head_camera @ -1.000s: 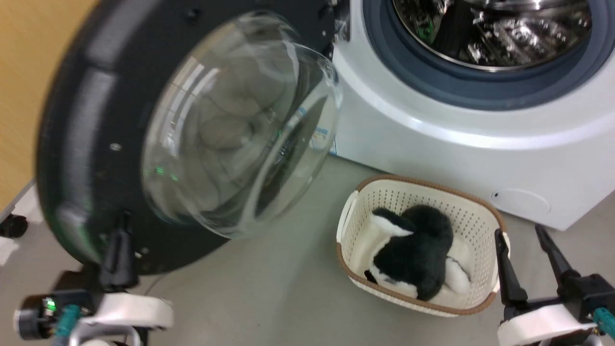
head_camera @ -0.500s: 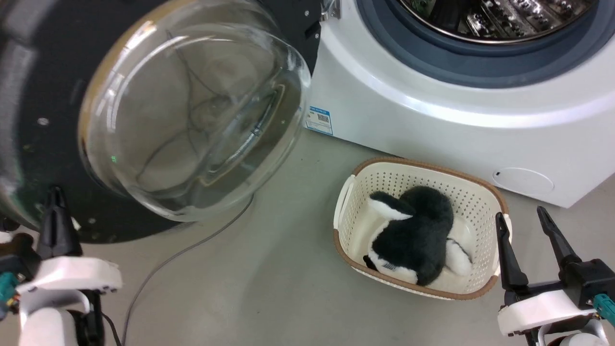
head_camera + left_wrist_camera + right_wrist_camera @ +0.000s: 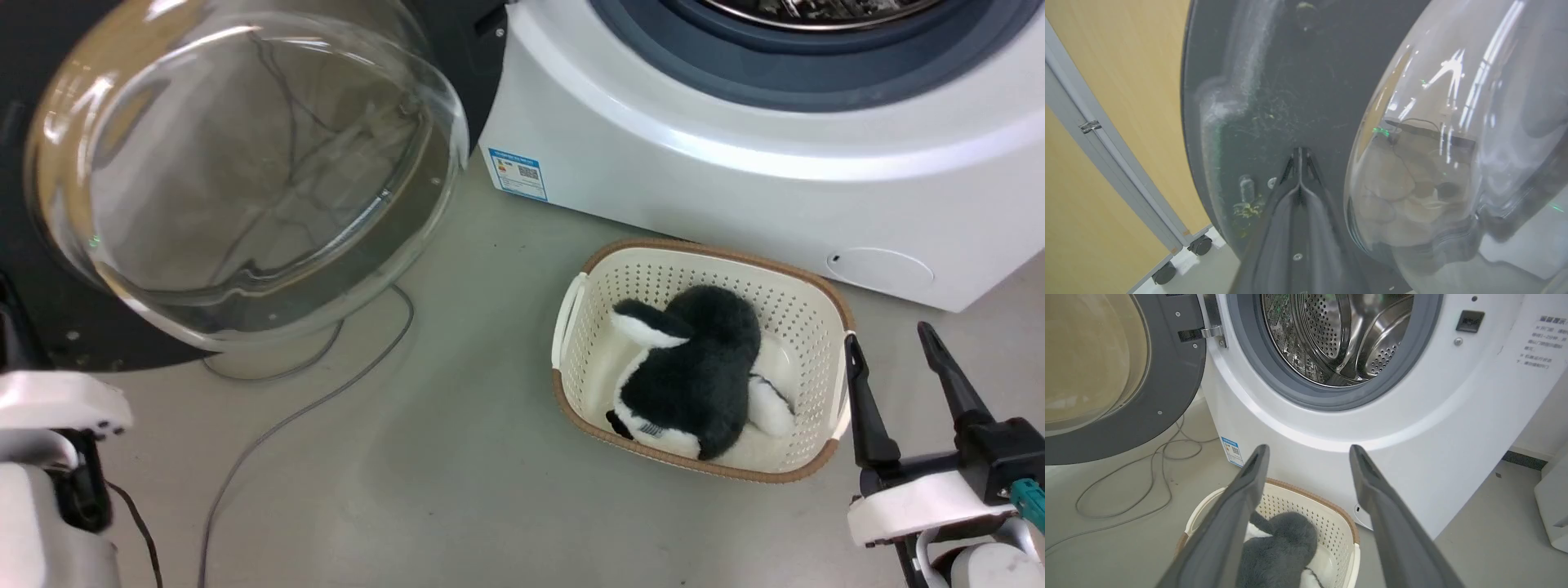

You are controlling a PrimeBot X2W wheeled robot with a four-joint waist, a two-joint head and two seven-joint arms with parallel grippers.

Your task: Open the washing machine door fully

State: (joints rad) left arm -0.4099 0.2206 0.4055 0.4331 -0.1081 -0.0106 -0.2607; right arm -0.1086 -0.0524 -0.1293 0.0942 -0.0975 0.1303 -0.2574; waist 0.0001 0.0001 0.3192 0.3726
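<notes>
The washing machine door (image 3: 461,57) stands swung out at the upper left of the head view, its clear glass bowl (image 3: 245,163) bulging toward me. The white washing machine (image 3: 735,180) has its drum (image 3: 1339,335) uncovered. My left gripper (image 3: 1299,153) is shut, its joined tips resting on the door's black inner face (image 3: 1274,81) beside the bowl. In the head view the left arm's pale wrist (image 3: 57,400) sits at the left edge. My right gripper (image 3: 888,335) hangs open and empty beside the basket, apart from the door.
A cream perforated basket (image 3: 816,294) holding a black-and-white plush toy (image 3: 694,367) stands on the floor before the machine. A grey cable (image 3: 286,416) loops under the door. A wood-coloured partition on castors (image 3: 1200,245) stands behind the door.
The door has swung wider, away from the machine's opening, with my shut left gripper travelling left against it. The head view has shifted too. The right gripper has kept its place.
</notes>
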